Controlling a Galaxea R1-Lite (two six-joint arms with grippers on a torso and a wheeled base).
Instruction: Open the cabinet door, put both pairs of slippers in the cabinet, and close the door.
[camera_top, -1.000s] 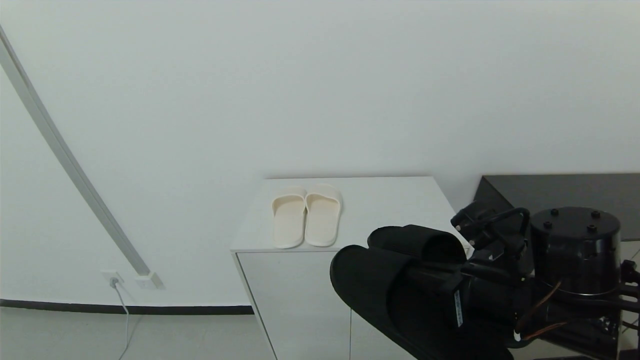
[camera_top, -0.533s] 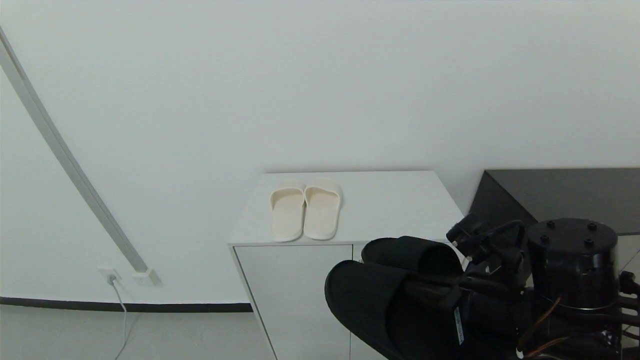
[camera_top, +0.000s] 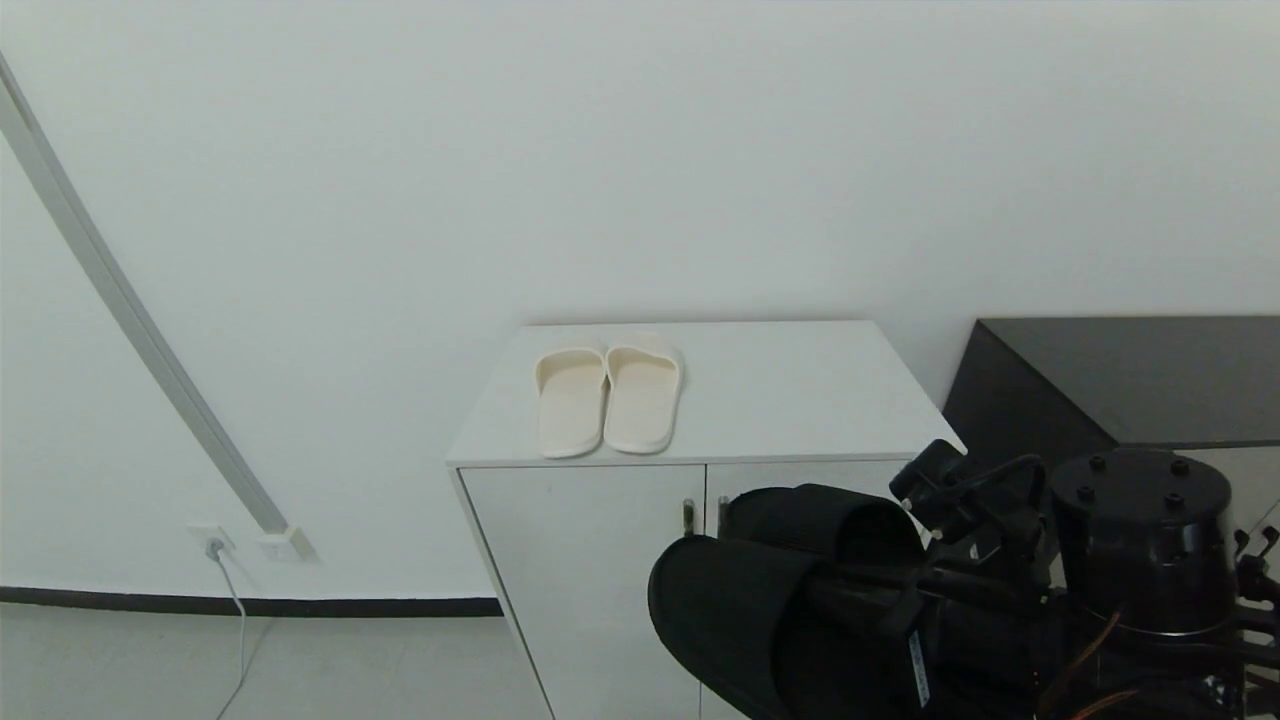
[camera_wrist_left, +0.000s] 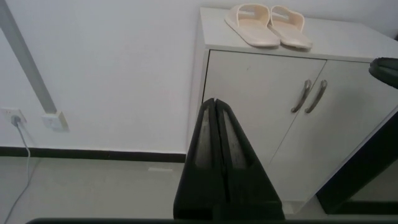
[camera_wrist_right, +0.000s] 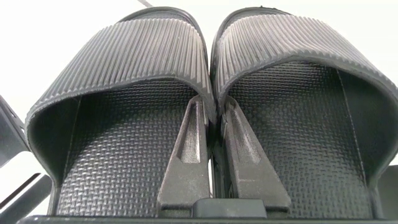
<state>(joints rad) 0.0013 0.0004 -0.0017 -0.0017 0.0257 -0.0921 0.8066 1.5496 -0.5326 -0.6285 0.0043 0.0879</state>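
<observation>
- Head view: cream slippers (camera_top: 608, 400) lie side by side on the cabinet (camera_top: 800, 395) top, near its front-left corner. Both doors (camera_top: 590, 560) are shut. Black slippers (camera_top: 730, 605) hang before the right door.
- Left wrist view: left jaws are pressed together and empty, facing the left edge of the cabinet's left door.
- Right wrist view: right jaws are clamped on the black slippers' touching inner edges.

Pair of cream rubber slide slippers (camera_top: 608, 398) sits side by side on top of white two-door cabinet (camera_top: 800, 390), toward its left front edge. Cabinet backs onto wall (camera_top: 640, 150). Pair of black ribbed slide slippers (camera_top: 740, 600) is held by right gripper (camera_wrist_right: 213, 112) in front of cabinet's right door, below its top. Right of cabinet stands dark flat-topped counter (camera_top: 1130, 370), left of it white wall socket (camera_top: 208, 541) low on wall
</observation>
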